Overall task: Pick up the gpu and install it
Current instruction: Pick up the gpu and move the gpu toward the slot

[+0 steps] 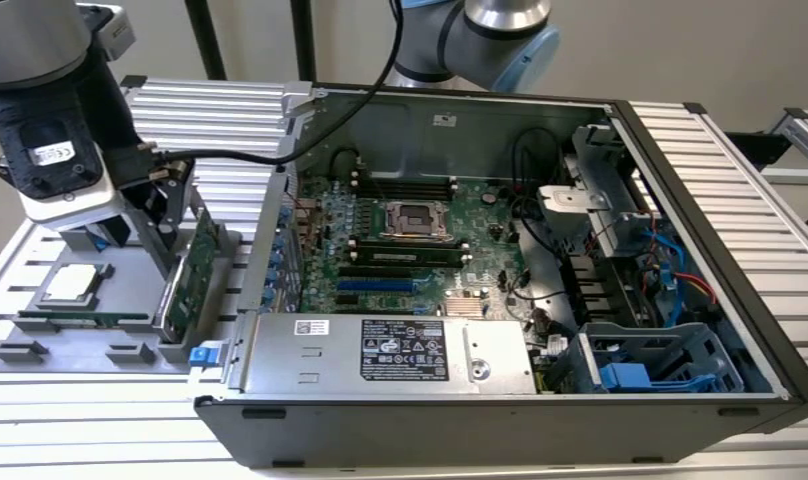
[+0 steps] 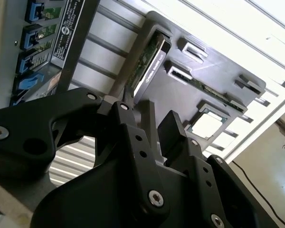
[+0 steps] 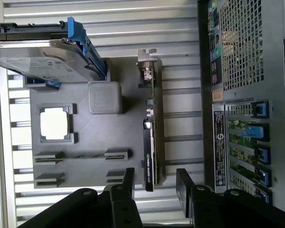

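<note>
GPU (image 3: 151, 137): there it is, standing on edge in its slot in the grey holder (image 3: 95, 133), on the side nearest the case, silver bracket at the far end from the gripper.
Gripper (image 3: 156, 179): jaws spread, one finger on each side of the card's near end, clear of it on both sides.
Holder: also carrying a processor chip (image 3: 54, 123) and a blue-railed hard drive (image 3: 42, 54).
Case (image 1: 444, 440): lying open, just beside the holder on the exterior view's right.

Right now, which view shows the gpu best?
First wrist view: the gpu shows end to end, on edge, bracket included. In the exterior view the arm partly hides it; the second wrist view foreshortens it.
</note>
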Available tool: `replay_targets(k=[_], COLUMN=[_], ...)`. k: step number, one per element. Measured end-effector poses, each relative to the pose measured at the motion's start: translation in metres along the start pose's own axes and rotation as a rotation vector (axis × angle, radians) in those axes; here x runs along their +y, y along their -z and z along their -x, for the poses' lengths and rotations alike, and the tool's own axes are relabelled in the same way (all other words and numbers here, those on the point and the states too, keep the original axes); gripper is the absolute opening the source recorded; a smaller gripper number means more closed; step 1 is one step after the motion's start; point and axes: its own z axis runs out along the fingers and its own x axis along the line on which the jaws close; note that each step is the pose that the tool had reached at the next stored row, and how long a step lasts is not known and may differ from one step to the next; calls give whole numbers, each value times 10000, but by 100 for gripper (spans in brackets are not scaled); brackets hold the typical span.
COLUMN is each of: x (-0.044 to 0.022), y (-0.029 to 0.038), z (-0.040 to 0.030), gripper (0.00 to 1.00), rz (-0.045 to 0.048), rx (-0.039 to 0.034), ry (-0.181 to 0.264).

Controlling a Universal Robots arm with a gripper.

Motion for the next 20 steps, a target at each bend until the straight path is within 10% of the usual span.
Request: replay_targets(k=[20], x=[-3], y=[-56], z=[-1], gripper=[100], rz=[2], rx=[-1], ry=[0])
